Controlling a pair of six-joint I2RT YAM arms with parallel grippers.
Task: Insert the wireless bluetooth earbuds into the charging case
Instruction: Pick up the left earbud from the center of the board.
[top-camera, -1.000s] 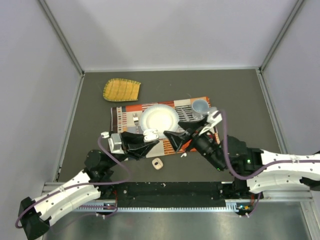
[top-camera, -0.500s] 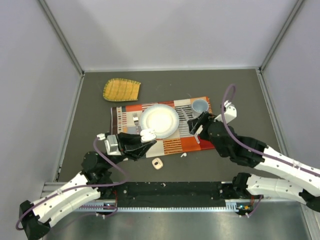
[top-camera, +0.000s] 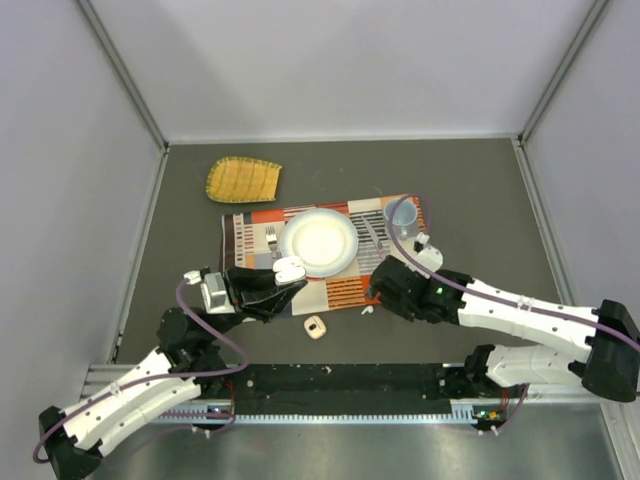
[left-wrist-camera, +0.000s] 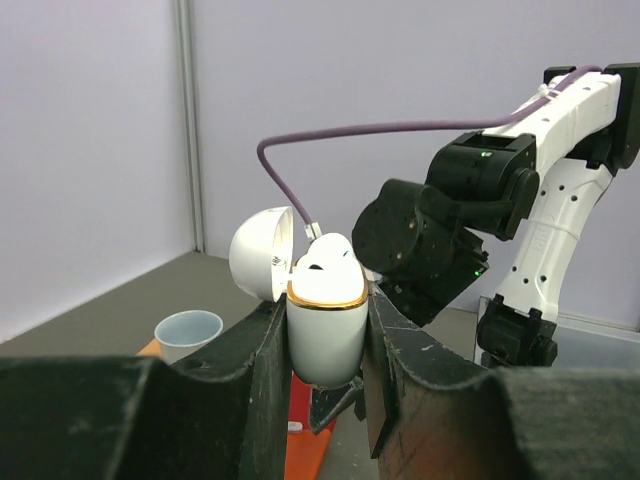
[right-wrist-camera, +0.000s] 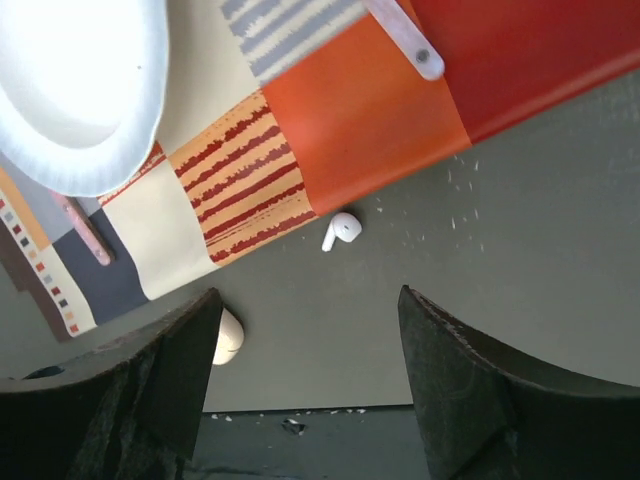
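L gripper is clamped on the charging case, fingers pressing its body from both sides. The case is upright w/ the lid flipped back. That reads as a presenting pose, mouth up so a bud can drop straight in. One seated bud looks to be poking above the gold rim already, tho can't tell how deep it sits. From above, the case hangs over the near-left part of the placemat, beside the plate. Now the R gripper: jaws spread wide, nothing in them, aimed down at the table. The loose bud lies on its side on bare tabletop, just off the mat's near edge and roughly between the finger lines. My read is it's lining up a pick. What's in the way? The mat edge is right beside the bud, so a fingertip could snag fabric instead of plastic. A small beige object sits near one finger, prob. clear but close. The grey utensil, fork and cup are on the mat, apart from the bud. The yellow ribbed pad is well away at the far left. In the L wrist view the R arm looms close behind the case, so the handover space looks tight.
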